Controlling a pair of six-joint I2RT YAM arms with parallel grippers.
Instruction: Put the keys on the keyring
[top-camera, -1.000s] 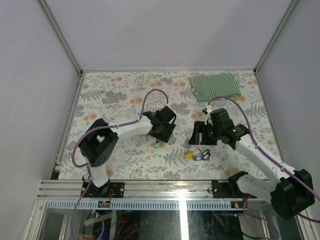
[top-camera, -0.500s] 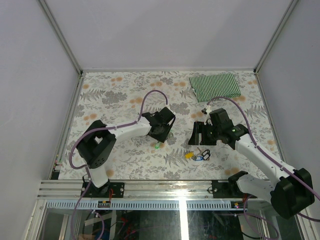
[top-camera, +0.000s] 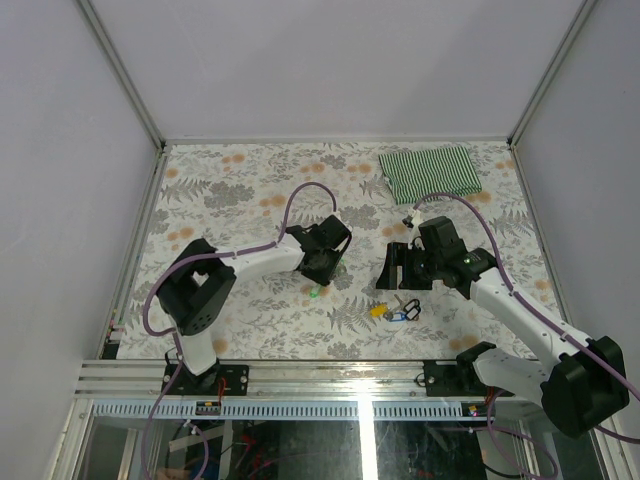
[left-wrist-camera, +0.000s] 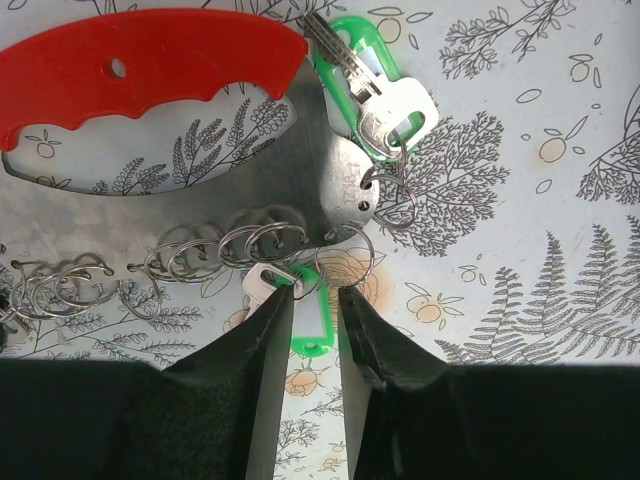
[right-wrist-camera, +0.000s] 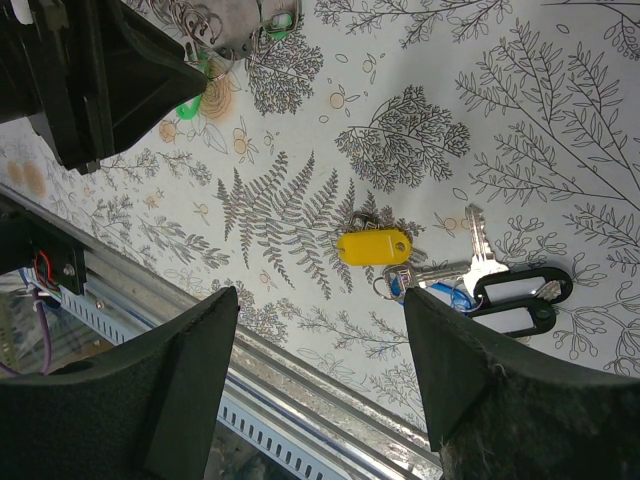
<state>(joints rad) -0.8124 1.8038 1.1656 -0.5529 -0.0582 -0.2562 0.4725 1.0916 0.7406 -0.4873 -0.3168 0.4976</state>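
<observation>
**Item 1. Left gripper** (left-wrist-camera: 314, 298): fingers nearly together with a slim gap between them, tips down at the flower-print table surface (left-wrist-camera: 520, 300). A green key tag (left-wrist-camera: 312, 338) lies in that gap. Whether the pads pinch it cannot be told. A small silver key (left-wrist-camera: 263, 280) sits at the tip of the finger on the view's left.

**Item 2. Keyring:** the red curved clip (left-wrist-camera: 140, 65) has a scalloped inner edge and one small hole. It lies flat, well ahead of the left fingertips and off to the view's left. The chain of linked silver rings (left-wrist-camera: 215, 252) runs crosswise just ahead of the tips. It ends at an oval metal plate (left-wrist-camera: 345, 185) straight beyond the gap.

**Item 3. Green-headed key** (left-wrist-camera: 372, 70): a plain silver key (left-wrist-camera: 395, 105) lies across it. Both are farther ahead of the left tips than the plate, just beside the clip's pointed end.

**Item 4. Right gripper** (right-wrist-camera: 315, 295): fingers spread wide, holding nothing, hanging above the table surface.

**Item 5. Loose bunch ahead of the right gripper:**
- The yellow key tag (right-wrist-camera: 373, 246) lies ahead of the span between the fingers.
- A long silver key (right-wrist-camera: 478, 252), a blue key head (right-wrist-camera: 440, 290) and a black-rimmed tag (right-wrist-camera: 520, 300) lie ahead of the finger on the view's right.

**Item 6. Green-striped cloth** (top-camera: 432, 172): folded, far beyond the right gripper at the table's back edge.
</observation>
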